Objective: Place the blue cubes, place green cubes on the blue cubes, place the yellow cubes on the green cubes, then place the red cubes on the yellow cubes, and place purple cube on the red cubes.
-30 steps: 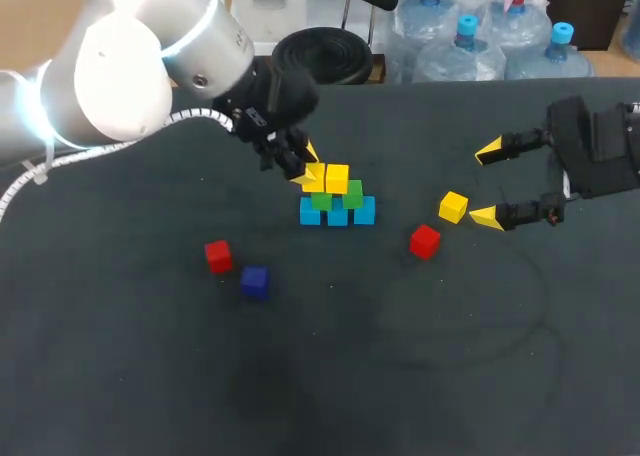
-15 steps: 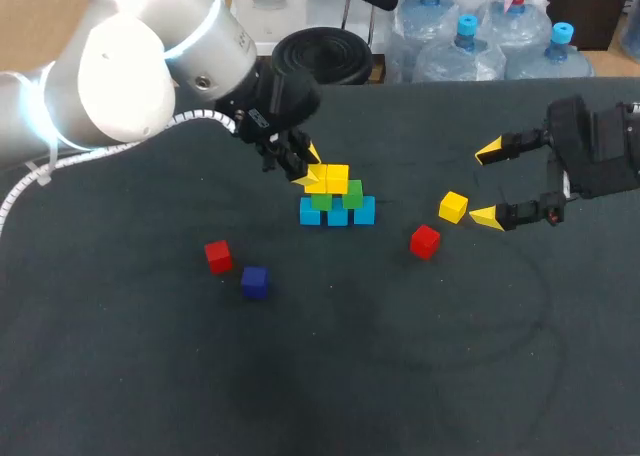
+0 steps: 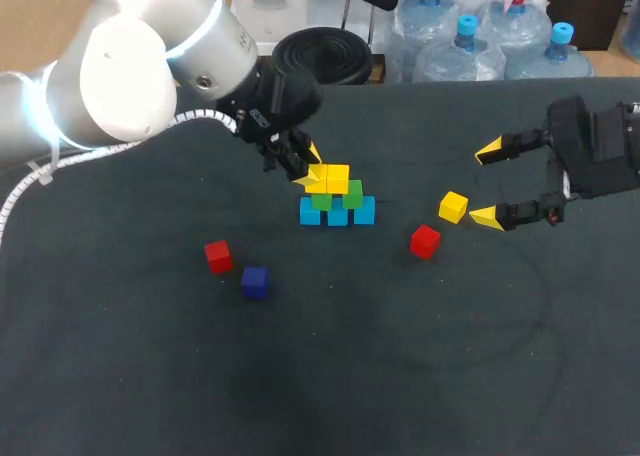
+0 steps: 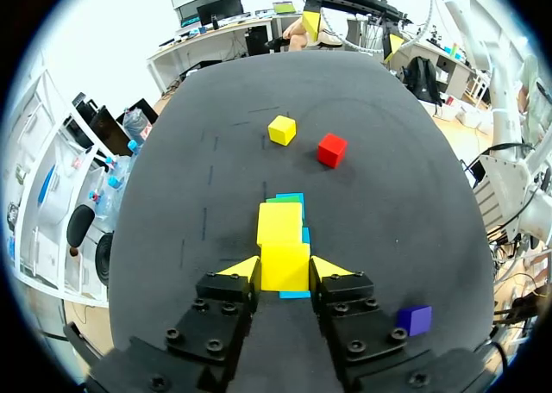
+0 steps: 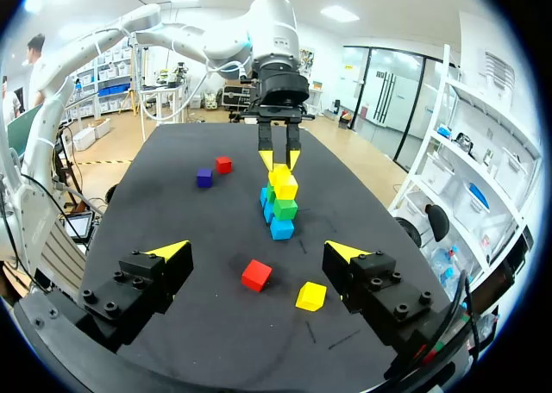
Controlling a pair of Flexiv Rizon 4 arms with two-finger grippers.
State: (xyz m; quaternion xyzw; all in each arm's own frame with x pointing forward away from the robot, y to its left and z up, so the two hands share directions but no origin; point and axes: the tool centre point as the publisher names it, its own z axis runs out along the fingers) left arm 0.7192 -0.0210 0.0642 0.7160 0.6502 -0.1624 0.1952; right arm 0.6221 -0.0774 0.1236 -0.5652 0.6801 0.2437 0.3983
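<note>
Yellow layer in hand: my left pincer point(image 4: 285, 271) pinches yellow cube point(image 4: 285, 259) atop green cubes point(image 5: 285, 208). Right pincer point(image 3: 486, 184) spread. Next I'd release, lift clear.

Light-blue cubes point(image 3: 363, 211), green cubes point(image 3: 352, 194), yellow cubes point(image 3: 336, 178), red cubes point(image 3: 424, 241), purple cube point(image 3: 254, 281)

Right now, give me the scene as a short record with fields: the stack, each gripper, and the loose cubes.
Stack: blue cubes at the bottom, green cubes on them, two yellow cubes on top.
Left gripper: shut on the held yellow cube at the stack's top.
Right gripper: open, empty.
Loose near right gripper: loose yellow cube, right red cube.
Loose on the left side: left red cube, purple cube.
</note>
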